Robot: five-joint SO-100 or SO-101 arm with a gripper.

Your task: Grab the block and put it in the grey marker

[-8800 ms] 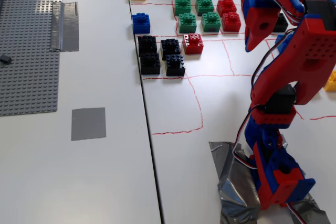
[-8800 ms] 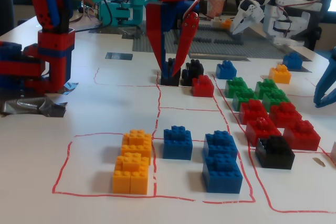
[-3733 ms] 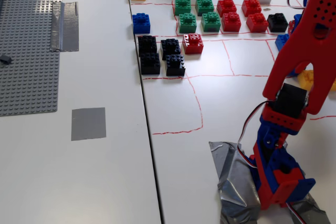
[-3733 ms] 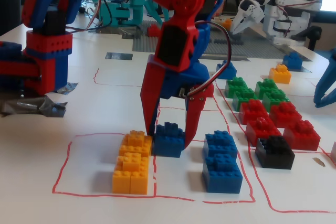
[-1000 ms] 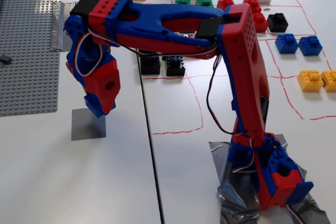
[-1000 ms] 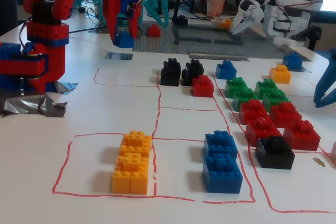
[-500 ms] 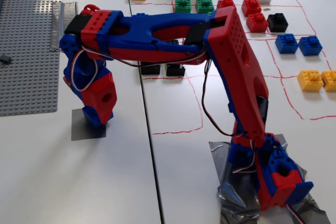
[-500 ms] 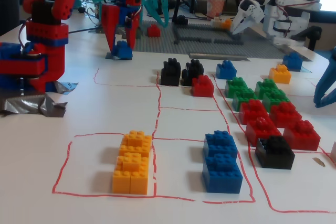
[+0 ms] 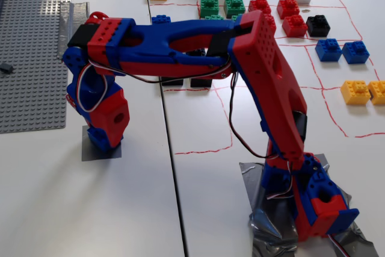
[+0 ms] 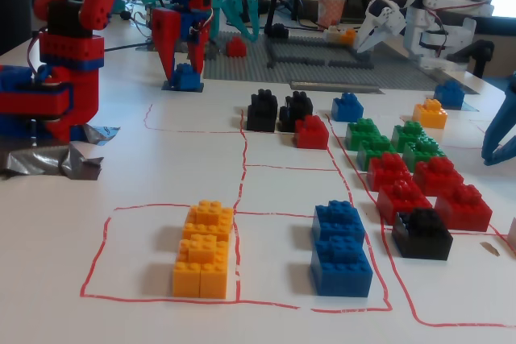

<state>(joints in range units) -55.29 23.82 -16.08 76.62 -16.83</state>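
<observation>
Block down on the marker, gripper about to let go

Gripper (image 10: 185, 72) hugged the block (image 10: 186, 78) over the grey marker (image 9: 90, 151); a crooked release could've nudged it off.

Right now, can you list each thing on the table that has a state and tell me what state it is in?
block: down on the grey marker, between the fingers.
grey marker: flat on the table, mostly covered by the gripper.
gripper: lowered over the marker, fingers either side of the block; whether they are gripping cannot be told.
yellow bricks: resting inside their red outline.
black bricks: resting on the table, not stacked.
</observation>
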